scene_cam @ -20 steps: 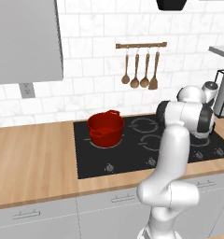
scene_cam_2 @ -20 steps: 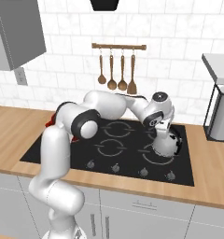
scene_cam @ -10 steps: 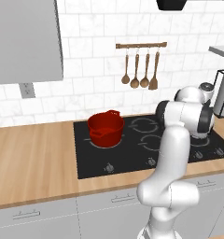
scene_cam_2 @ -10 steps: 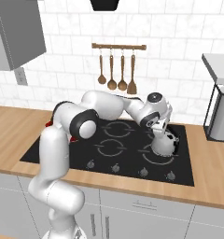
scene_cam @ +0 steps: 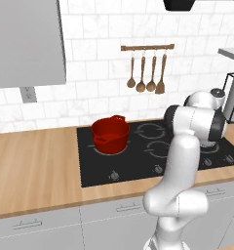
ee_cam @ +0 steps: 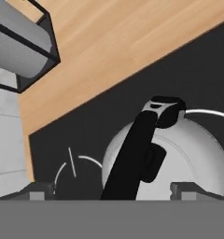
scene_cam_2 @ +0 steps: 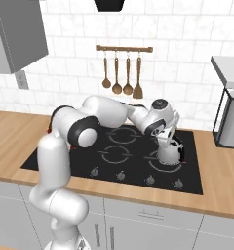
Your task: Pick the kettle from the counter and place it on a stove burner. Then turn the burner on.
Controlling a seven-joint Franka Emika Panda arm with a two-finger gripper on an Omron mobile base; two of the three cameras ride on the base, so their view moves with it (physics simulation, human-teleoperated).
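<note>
The silver-grey kettle (scene_cam_2: 168,153) stands upright on the front right burner of the black stove (scene_cam_2: 133,163). In the hand view the kettle (ee_cam: 193,154) shows its dome, with the black arched handle (ee_cam: 132,154) running up the middle. My gripper (scene_cam_2: 167,139) hovers just above it, open. Its fingertips (ee_cam: 39,189) stand wide on either side of the handle and do not touch it. The wood-grain counter (scene_cam: 36,166) flanks the stove on both sides. A row of knobs (scene_cam_2: 121,175) lines the stove's front edge.
A red two-handled pot (scene_cam: 110,134) sits on the left burner. A grey cylinder in a black wire frame (scene_cam_2: 231,122) stands on the counter right of the stove. Wooden utensils (scene_cam_2: 123,73) hang from a wall rail behind.
The jaws have gone from shut on the kettle's handle to wide open, letting it go. The kettle has gone from tilted to level on the burner, a little further left; the hand has moved left and down with it.
</note>
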